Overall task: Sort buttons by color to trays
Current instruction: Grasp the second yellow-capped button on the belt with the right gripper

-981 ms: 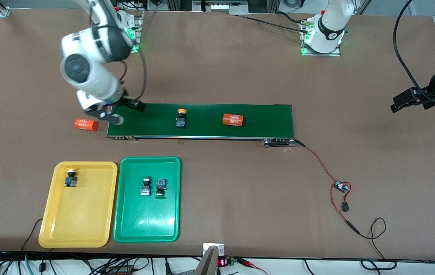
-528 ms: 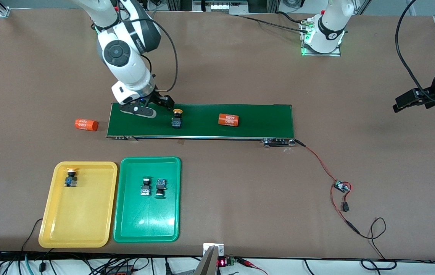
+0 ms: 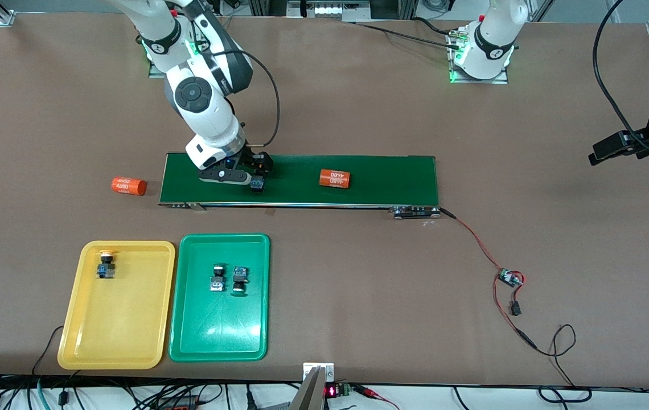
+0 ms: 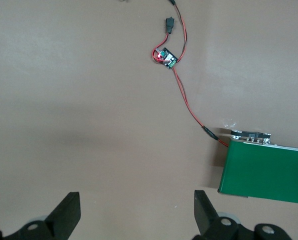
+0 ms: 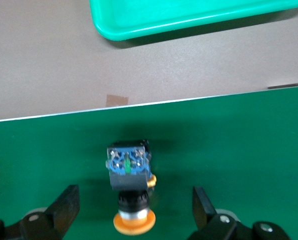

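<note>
Right tool (image 3: 247, 175) spread wide over the conveyor belt (image 3: 381, 179), yellow-capped button (image 5: 129, 186) lying between its fingers, seemingly untouched. Left tool (image 4: 134, 212) released, waiting above bare desk (image 4: 89, 100).

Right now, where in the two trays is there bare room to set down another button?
The yellow tray holds one button in its half nearer the belt; the rest is bare. In the green tray, two buttons sit side by side in the half nearer the belt; the half nearer the front camera is bare.
</note>
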Motion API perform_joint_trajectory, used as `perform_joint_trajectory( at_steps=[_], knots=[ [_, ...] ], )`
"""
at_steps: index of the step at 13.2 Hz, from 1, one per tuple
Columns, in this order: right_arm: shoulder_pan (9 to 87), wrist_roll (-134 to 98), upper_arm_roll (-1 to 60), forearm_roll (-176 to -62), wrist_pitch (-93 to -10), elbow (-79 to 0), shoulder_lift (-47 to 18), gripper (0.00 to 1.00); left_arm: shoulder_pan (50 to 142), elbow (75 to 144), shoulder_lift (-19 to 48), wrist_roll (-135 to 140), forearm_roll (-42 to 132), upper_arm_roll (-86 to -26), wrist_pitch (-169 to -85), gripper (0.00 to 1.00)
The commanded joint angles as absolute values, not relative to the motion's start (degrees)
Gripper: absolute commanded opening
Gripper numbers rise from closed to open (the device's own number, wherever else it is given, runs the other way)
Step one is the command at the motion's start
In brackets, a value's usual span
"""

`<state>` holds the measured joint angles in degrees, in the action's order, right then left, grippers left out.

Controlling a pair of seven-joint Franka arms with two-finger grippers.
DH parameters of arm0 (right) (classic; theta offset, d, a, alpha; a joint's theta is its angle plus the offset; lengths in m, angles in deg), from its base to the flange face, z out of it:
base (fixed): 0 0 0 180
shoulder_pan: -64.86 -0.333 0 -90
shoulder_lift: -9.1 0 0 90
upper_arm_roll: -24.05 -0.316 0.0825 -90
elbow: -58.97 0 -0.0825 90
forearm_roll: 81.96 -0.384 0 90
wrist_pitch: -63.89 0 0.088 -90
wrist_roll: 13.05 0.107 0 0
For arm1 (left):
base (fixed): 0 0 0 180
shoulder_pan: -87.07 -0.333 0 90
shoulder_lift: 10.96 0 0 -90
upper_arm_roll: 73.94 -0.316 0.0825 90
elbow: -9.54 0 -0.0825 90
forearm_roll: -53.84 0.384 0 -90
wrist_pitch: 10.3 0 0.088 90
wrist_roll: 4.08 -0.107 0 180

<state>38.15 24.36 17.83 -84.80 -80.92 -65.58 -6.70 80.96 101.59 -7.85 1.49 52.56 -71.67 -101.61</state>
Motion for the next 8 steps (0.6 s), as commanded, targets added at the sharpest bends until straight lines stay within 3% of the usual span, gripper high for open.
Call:
perform_joint_trajectory(
  at_steps=[1, 4, 6, 7, 8],
  knots=[
    [37.52, 23.6, 18.42, -83.64, -84.2, -64.17, -10.32, 0.85, 80.74, 102.35, -8.94, 1.64, 52.26, -71.56, -100.39, 1.0],
    [38.31, 21.23, 18.69, -81.78, -84.29, -63.9, -10.85, 0.41, 80.74, 102.27, -8.86, 1.9, 52.17, -71.3, -100.3, 1.0],
    [38.49, 21.31, 18.86, -81.87, -84.2, -63.9, -11.03, 0.26, 80.74, 102.27, -8.94, 1.99, 52.17, -71.3, -100.04, 1.0],
    [39.71, 21.49, 18.95, -81.87, -84.12, -63.29, -10.94, 0.11, 80.74, 102.35, -8.94, 1.99, 52.17, -71.3, -100.04, 1.0],
    [40.5, 21.05, 18.95, -81.87, -83.16, -61.98, -10.5, 0.06, 80.66, 102.44, -8.86, 1.99, 52.17, -71.3, -99.78, 1.0]
  ],
)
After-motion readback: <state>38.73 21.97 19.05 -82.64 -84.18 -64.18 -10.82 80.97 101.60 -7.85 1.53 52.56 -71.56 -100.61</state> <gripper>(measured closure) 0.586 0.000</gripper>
